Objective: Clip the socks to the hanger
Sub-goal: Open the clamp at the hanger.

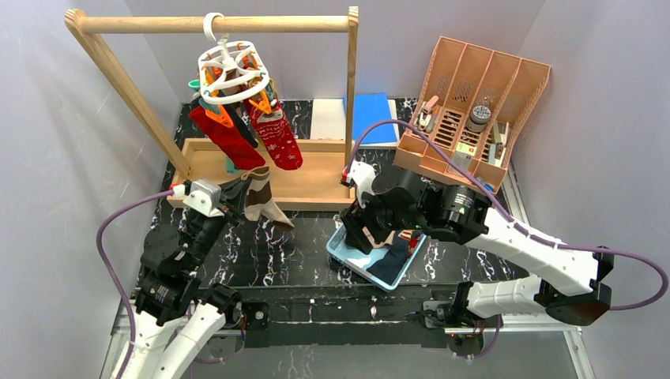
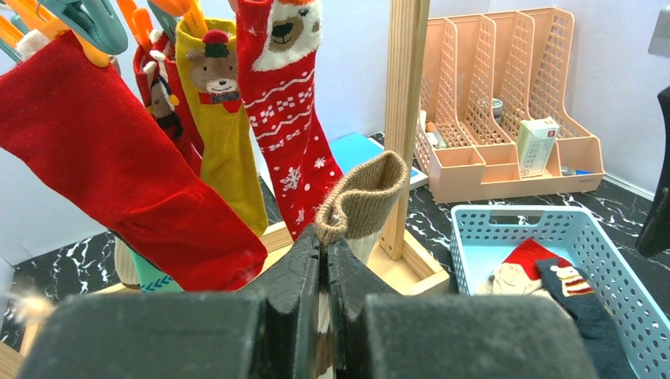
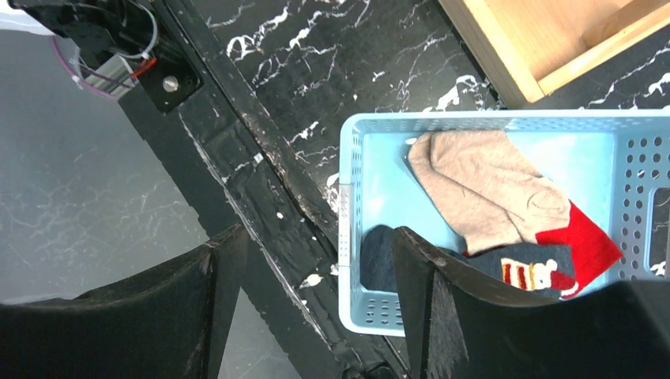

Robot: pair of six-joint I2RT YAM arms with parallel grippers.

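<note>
Left gripper point(image 2: 324, 246): shut tight on a tan sock point(image 2: 365, 199).
Right gripper point(image 3: 316, 257): wide apart, holding nothing, over the blue basket point(image 3: 345, 205).
Hanger point(image 1: 229, 67): hangs on the wooden rail point(image 1: 213, 24), with red socks point(image 1: 280, 142) clipped on.
In the way: a wooden post point(image 2: 405, 95) just beside the tan sock.

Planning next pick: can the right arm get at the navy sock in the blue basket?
Probably yes: the right gripper hangs over the basket, jaws open, and the navy sock lies mostly uncovered there.
</note>
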